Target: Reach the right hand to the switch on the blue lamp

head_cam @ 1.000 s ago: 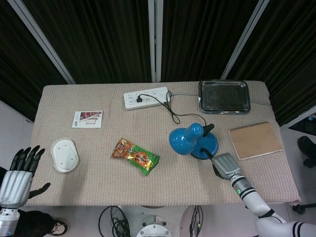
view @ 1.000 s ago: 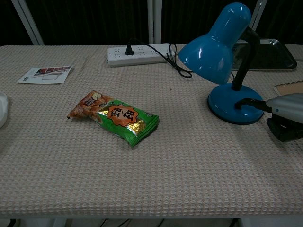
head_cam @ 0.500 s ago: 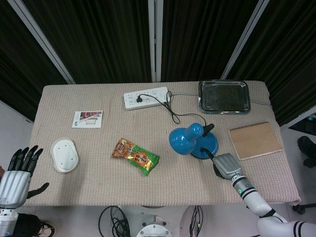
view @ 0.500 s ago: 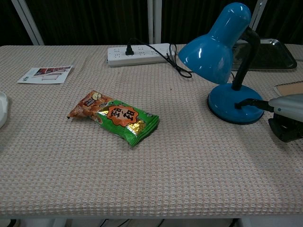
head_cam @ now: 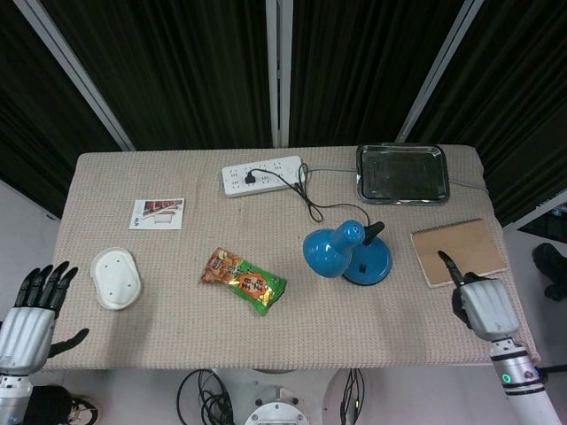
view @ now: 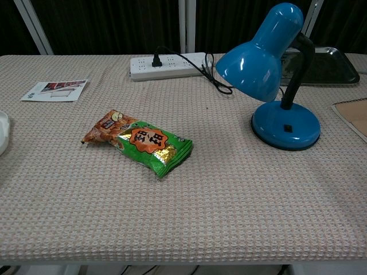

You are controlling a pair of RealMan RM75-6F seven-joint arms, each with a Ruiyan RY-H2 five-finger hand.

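The blue lamp point(head_cam: 345, 252) stands right of the table's middle, shade tilted to the left; in the chest view the lamp point(view: 275, 63) shows a small dark switch point(view: 288, 128) on top of its round base. My right hand point(head_cam: 483, 305) is at the table's near right edge, well right of the lamp and apart from it. One finger points away from me over the notebook's near edge, the rest are curled in, and it holds nothing. The chest view shows neither hand. My left hand point(head_cam: 31, 310) hangs off the table's near left corner, fingers spread and empty.
A brown notebook point(head_cam: 458, 251) lies right of the lamp, just beyond my right hand. A metal tray point(head_cam: 401, 173) and a white power strip point(head_cam: 261, 175) with the lamp's cord sit at the back. A snack bag point(head_cam: 244, 280), a white dish point(head_cam: 115, 277) and a card point(head_cam: 158, 213) lie to the left.
My right hand has drawn back from the lamp base, where its finger was at the switch, to the right by the notebook, leaving the chest view. The left hand barely shifted.
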